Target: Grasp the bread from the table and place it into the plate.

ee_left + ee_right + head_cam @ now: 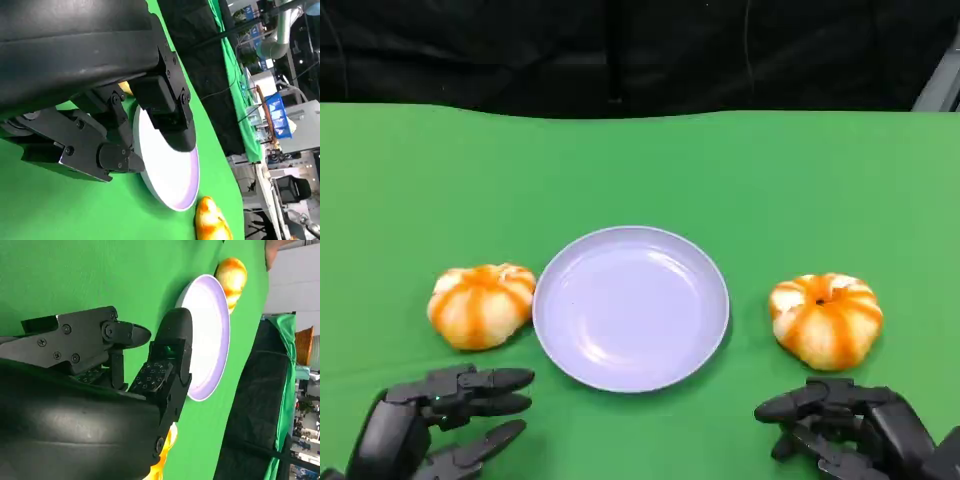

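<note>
Landmark: the lavender plate, bare, on the green table.

Two pumpkin-shaped bread rolls flank it. The left roll sits just beside the plate's left rim, almost touching. The right roll lies a little further off the plate's right rim. Neither is grasped; the task looks unstarted.

Risks, as judged:
- Left roll is tight against the rim. Fingers closing from the plate side could strike or tip the plate, or shove it toward the right roll.
- Rolls look soft and domed; a hard squeeze may dent them, a shallow pinch may let them slip or roll off.
- Both hands reaching at once could collide over the plate.

Pose: the left hand hovers nearer the robot than the left roll, fingers parted and pointing toward the plate, holding nothing. The right hand sits just short of the right roll, fingers loosely curled but apart, empty, pointing plateward.
</note>
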### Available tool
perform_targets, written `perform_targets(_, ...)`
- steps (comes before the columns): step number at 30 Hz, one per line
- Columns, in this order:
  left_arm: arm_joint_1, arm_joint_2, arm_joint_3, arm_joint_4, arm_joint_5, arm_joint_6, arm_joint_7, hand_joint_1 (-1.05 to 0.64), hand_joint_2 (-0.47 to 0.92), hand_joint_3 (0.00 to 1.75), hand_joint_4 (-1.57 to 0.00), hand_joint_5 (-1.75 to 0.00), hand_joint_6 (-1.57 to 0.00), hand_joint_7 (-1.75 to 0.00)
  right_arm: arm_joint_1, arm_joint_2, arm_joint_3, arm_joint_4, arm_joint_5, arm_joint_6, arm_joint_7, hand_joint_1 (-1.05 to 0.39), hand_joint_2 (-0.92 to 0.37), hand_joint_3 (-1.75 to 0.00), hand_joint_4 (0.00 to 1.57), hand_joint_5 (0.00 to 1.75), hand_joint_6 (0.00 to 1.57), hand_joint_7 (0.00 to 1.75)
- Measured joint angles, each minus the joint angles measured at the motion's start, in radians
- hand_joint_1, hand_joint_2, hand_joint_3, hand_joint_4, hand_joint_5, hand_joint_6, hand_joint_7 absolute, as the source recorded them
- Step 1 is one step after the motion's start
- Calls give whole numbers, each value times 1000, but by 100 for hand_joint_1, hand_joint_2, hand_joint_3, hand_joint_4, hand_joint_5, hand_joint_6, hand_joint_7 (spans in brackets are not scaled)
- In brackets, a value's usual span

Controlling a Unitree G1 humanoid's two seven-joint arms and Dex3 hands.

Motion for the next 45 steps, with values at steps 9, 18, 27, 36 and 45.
perform_targets(9,-4,0,2,0,8,-1,21,-64,92,23,-66,0,-47,0,-22,0,0,18,-1,0,1,-5,-92,-38,79,120,106,43)
perform_targets(18,-17,0,14,0,-2,-5,26,-71,92,32,-49,0,-33,0,-26,0,-1,26,0,-11,2,-4,-92,-39,79,120,105,44)
perform_targets(27,-47,13,29,24,68,-48,80,-73,92,32,-46,0,-38,-2,-37,-1,-2,40,-1,-16,2,-5,-92,-39,78,121,104,45)
perform_targets(36,-88,37,40,34,109,-111,129,-63,92,25,-44,0,-35,0,-41,-1,-2,59,-1,-31,-1,-4,-92,-39,78,121,104,46)
perform_targets(45,-113,96,57,28,415,-118,426,-56,92,8,-43,-1,-38,-1,-44,-1,-2,59,0,-32,1,-5,-92,-38,79,121,104,47)
